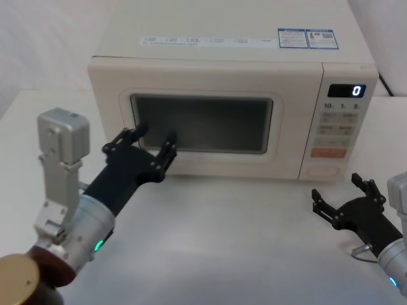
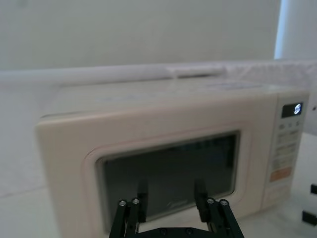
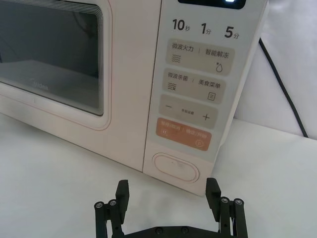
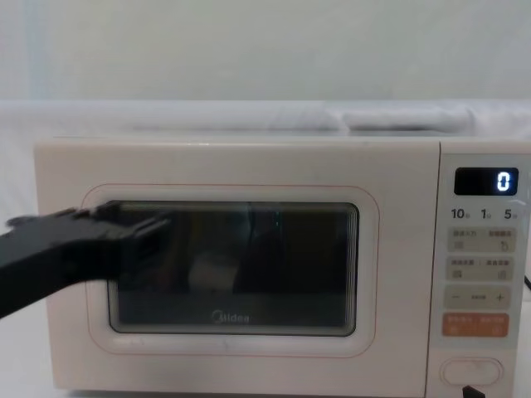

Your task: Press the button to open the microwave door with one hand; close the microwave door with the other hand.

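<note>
Facing robot: microwave door [image 1: 197, 124] shut (long axis horizontal).

This looks like a robot test bench in a lab rather than a home kitchen. A cream Midea microwave [image 1: 222, 108] sits alone on a plain white surface [image 1: 222, 241] against a bare white wall [image 4: 249, 50] (no cupboards, dishes or food around it). A black power cord [image 3: 282, 84] trails openly across the surface behind it.

cream microwave door [image 1: 203, 124] shut, oval button [image 3: 175, 168] below keypad
</note>
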